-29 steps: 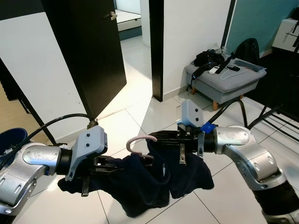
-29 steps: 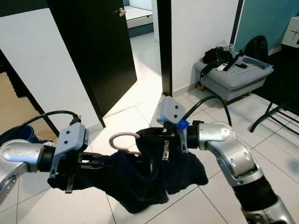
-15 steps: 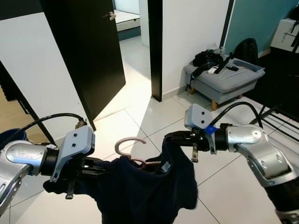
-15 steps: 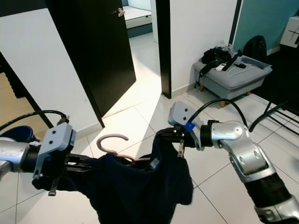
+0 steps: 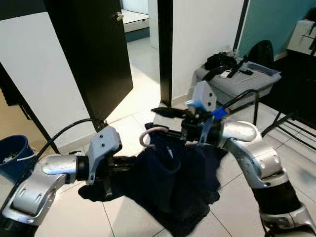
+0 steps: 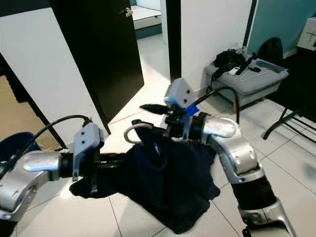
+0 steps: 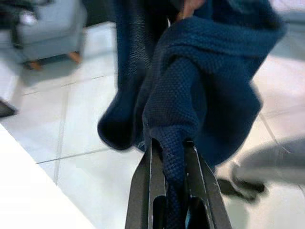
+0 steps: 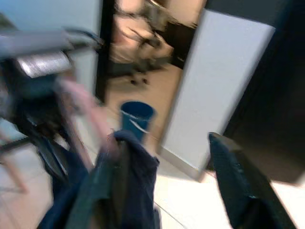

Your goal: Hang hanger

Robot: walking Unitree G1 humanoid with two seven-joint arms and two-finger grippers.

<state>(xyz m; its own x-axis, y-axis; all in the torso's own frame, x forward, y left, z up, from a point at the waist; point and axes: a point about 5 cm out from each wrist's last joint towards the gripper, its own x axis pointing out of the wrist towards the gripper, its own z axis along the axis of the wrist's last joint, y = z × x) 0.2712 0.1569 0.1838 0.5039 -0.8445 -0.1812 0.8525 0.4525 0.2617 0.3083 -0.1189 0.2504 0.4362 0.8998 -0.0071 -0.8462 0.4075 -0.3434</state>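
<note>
We noted left tool (image 7: 170,157) clenched on the navy garment (image 5: 173,182), right tool (image 5: 165,122) spread beside the pink hanger (image 5: 148,134).

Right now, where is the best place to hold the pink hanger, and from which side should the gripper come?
Probably the pink hanger at its neck, just below the curved hook, coming from the robot's right. The hook stands bare above the dark blue garment, which covers the shoulders; the right gripper is already beside it.

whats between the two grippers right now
The dark blue garment spans them, draped on the pink hanger: left gripper pinches one fold, right gripper is open at the other side, per eye views.
</note>
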